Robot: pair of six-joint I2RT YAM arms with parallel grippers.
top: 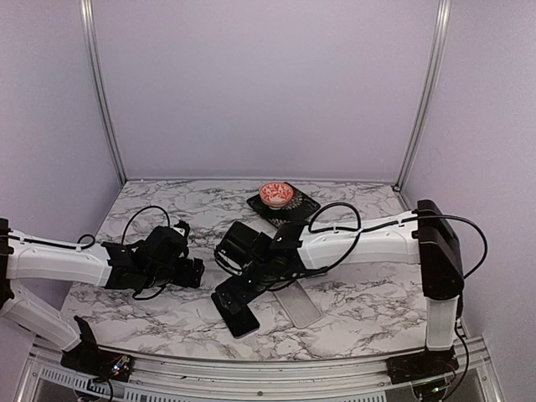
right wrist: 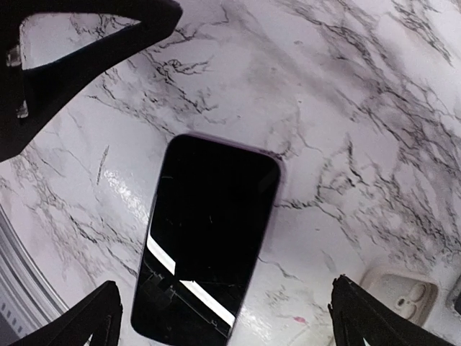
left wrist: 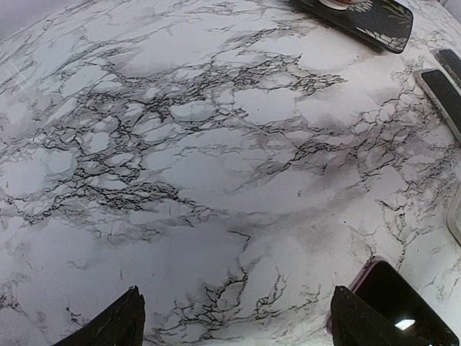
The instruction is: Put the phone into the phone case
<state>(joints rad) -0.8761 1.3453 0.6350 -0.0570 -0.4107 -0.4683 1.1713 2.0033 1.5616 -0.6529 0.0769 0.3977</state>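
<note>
The phone, black screen up with a purplish rim, lies flat on the marble table near the front middle. It fills the right wrist view and shows at the bottom right of the left wrist view. The clear phone case lies flat just right of the phone, apart from it; its corner with the camera cutout shows in the right wrist view. My right gripper hovers over the phone, open and empty. My left gripper is open and empty, left of the phone.
A dark tray carrying a red-and-white bowl stands at the back middle. Two dark flat shapes show at the right edge of the left wrist view. The left arm's dark fingers reach into the right wrist view.
</note>
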